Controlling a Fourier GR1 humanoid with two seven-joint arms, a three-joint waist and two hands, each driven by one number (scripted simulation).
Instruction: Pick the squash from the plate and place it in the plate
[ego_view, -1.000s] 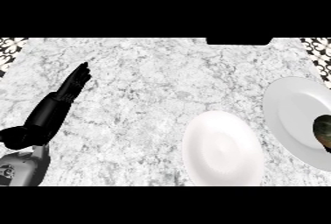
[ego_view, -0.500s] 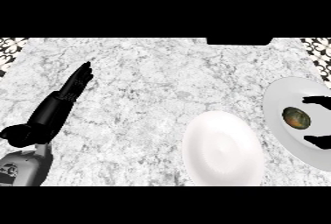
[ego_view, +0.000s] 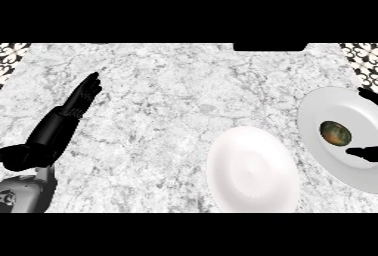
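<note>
Your right hand (ego_view: 363, 152) is mostly off the edge, so only two fingertips show, spread wide on either side of the squash (ego_view: 335, 133) without touching it. The squash sits between them on the right plate (ego_view: 319, 107). The other plate (ego_view: 251, 170) is beside it. Your left hand (ego_view: 63, 122) rests with fingers straight.

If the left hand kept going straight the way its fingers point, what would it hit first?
Likely nothing on the counter. The left hand rests open at the view's left, fingers aimed up and slightly right, away from both plates, across bare marble countertop toward the far edge. Its height is unclear.
</note>
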